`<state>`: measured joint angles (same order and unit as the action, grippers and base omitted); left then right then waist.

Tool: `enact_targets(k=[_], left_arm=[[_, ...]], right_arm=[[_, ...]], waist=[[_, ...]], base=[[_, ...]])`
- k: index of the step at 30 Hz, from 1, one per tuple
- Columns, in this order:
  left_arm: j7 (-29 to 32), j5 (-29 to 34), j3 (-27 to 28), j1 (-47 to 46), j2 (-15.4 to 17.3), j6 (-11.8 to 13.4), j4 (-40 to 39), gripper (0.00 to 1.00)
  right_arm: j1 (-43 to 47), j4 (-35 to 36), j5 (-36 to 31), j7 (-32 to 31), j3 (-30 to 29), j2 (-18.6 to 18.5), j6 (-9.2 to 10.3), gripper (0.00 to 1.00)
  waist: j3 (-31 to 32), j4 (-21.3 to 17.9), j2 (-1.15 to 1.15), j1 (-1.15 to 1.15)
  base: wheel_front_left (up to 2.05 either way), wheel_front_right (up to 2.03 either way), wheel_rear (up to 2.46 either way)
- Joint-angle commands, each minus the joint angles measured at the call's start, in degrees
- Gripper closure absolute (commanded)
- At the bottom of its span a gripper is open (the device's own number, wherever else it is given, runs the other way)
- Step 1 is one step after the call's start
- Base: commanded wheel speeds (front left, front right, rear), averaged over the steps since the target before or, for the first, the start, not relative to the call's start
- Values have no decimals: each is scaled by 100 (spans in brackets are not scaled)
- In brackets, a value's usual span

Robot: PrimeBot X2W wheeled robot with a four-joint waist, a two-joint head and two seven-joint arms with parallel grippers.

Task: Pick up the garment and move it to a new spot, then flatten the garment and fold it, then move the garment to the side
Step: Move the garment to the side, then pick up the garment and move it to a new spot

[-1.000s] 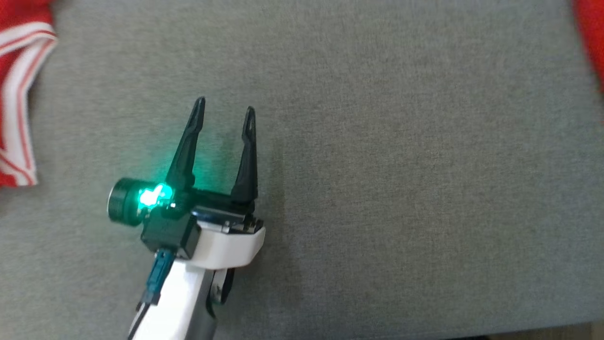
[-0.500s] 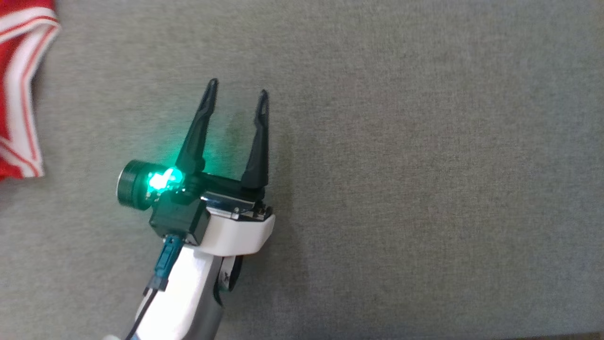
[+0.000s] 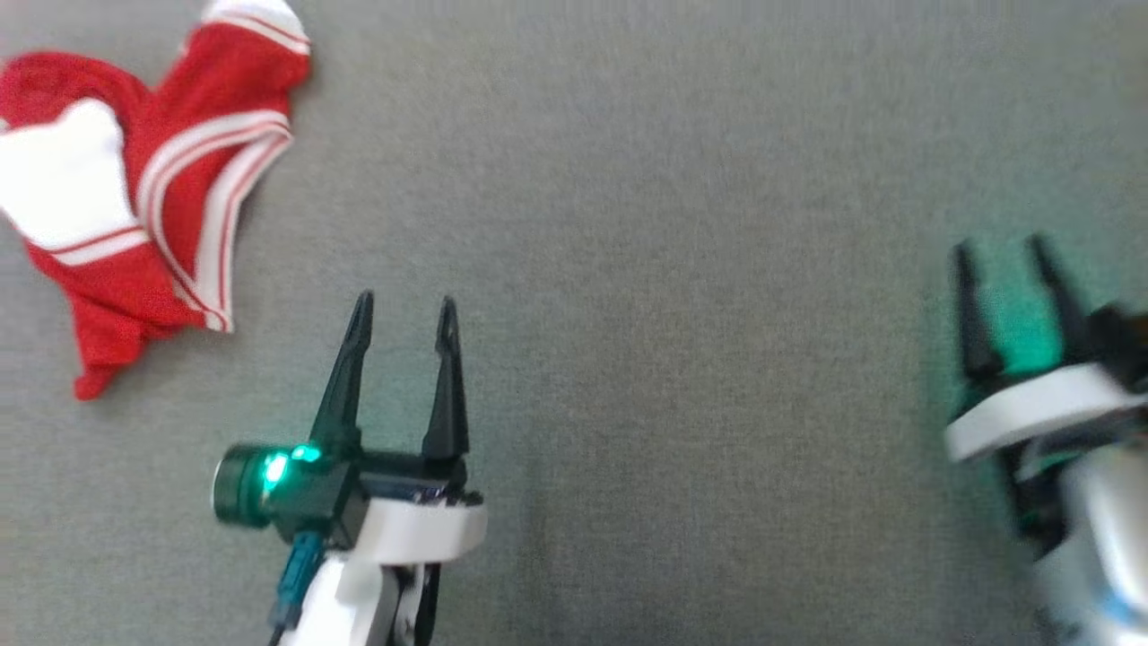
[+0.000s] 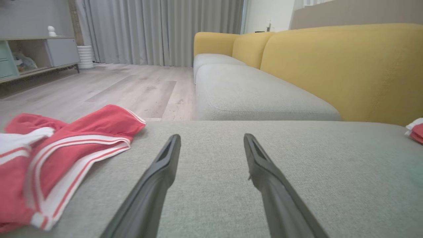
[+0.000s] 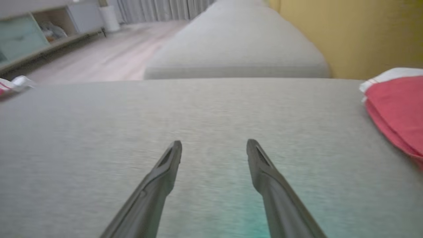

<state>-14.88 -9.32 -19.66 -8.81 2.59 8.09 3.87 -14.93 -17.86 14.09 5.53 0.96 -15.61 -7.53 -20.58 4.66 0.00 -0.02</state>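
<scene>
Seating first: you had a broad grey woven-fabric seat cushion (image 3: 717, 179) under both arms. In the left wrist view a mustard-yellow upholstered sofa back (image 4: 347, 66) rose behind it from 1 to 3 o'clock. Pale wood-plank floor (image 4: 115, 89) lay at 10 o'clock, and grey pleated curtains (image 4: 158, 29) hung at 11 to 12.

Your crumpled red garment with white stripes (image 3: 161, 197) lay bunched on the cushion at 10 o'clock in the head view, well apart from both grippers. In the left wrist view it sat at 8 to 9 o'clock (image 4: 66, 148), near the cushion's far edge. A flat red cloth with a white edge (image 5: 396, 105) rested on the same cushion at 2 to 3 o'clock in the right wrist view, close to the sofa back. A corner of it showed at 3 o'clock in the left wrist view (image 4: 416, 130). You could not tell from these pictures which of the two pieces was the one being worked.

Your left gripper (image 3: 404, 309) stood at 7 o'clock in the head view. Its two dark fingers were spread, with bare cushion between them (image 4: 212, 138), and a green lamp glowed on its wrist. Your right gripper (image 3: 1000, 247) was at 4 o'clock and blurred. Its fingers were likewise spread apart over the cushion and held nothing (image 5: 214, 143).
</scene>
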Motion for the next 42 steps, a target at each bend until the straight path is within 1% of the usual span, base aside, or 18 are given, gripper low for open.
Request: enact_targets(k=[1, 3, 6, 7, 8, 9, 13, 16, 23, 32, 42], left_arm=[[-12, -20, 250, 134, 29, -5, -149, 0], [-12, 1, 333, 310, 29, -15, -137, 0], [-12, 20, 458, 565, 29, -14, -114, 0], [-12, 30, 499, 648, 29, -8, -99, 0], [-12, 47, 580, 801, 29, -6, -80, 0], [-12, 47, 580, 801, 29, -6, -80, 0], [-12, 140, 736, 1091, 29, -27, -37, 0], [-12, 191, 837, 1275, 29, -66, -24, 0], [-12, 309, 997, 1474, 29, -149, -61, 0], [-12, 365, 1089, 1553, 29, -202, -40, 0], [-12, 422, 1193, 1582, 29, -250, -28, 0]], right_arm=[[100, -51, 66, 401, 336, 109, 4, 0], [197, -291, 146, 745, 644, 291, 4, 0], [368, -378, 231, 931, 972, 480, 4, 0], [440, -240, 234, 939, 979, 537, 4, 0], [673, 134, 191, 943, 917, 644, 4, 0], [673, 134, 191, 943, 917, 644, 4, 0], [1243, 656, -12, 945, 656, 864, 4, 0], [1576, 798, -135, 945, 565, 975, 4, 0], [1959, 886, -337, 946, 420, 1135, 4, 0], [2101, 911, -413, 946, 402, 1223, 4, 0], [2150, 950, -452, 946, 391, 1263, 4, 0]], waist=[[615, 153, 0, 2], [838, 175, 0, 2], [1132, 196, 0, 2], [1240, 201, 0, 2], [1427, 212, 0, 2], [1427, 212, 0, 2], [1776, 220, 0, 2], [1990, 238, 0, 2], [2176, 253, 0, 2], [2273, 208, 0, 2], [2284, 58, 0, 2]], base=[[0, 0, 0], [0, 0, 0], [0, 0, 0], [0, 0, 0], [0, 0, 0], [0, 0, 0], [0, 0, 0], [0, 0, 0], [0, 0, 0], [0, 0, 0], [0, 0, 0]])
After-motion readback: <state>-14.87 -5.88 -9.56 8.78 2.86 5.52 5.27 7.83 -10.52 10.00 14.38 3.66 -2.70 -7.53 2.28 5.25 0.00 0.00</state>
